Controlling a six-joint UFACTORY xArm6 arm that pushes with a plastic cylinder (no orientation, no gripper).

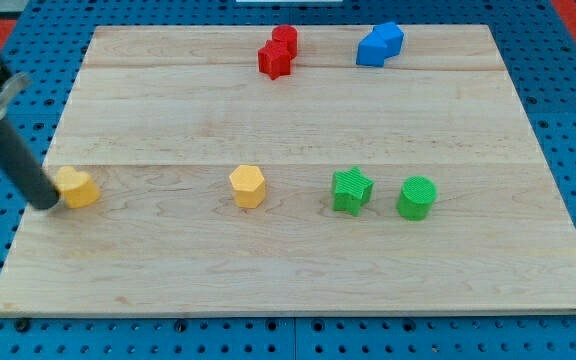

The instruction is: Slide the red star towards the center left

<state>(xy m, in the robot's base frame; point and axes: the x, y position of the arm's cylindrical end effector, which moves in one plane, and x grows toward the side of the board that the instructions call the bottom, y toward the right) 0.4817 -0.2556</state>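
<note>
At the view's left edge of the tabletop [168,260], my tip [48,203] rests against the left side of a yellow block [78,187], shaped like a heart. The dark rod slants up from the tip toward the view's upper left, where it joins a blurred grey part of the arm. This rig carries no hand, so nothing here opens, closes or grips; the rod's end is the only working part, and it touches only that yellow block.

The red star [275,59] lies near the view's top, slightly left of the middle. It touches a second red block [286,39] just above and to its right, so the two read as one red cluster; the shape of that upper one is unclear. The star is well apart from my tip.

To the right of the red pair, also near the top, sit two blue blocks [380,44] pressed together, shapes hard to tell apart.

Along the middle row, a yellow hexagon [248,186] stands near the centre of the tabletop, well apart from the yellow block at my tip. Farther to the view's right come a green star [351,190] and, just beside it without touching, a green cylinder [417,197].
</note>
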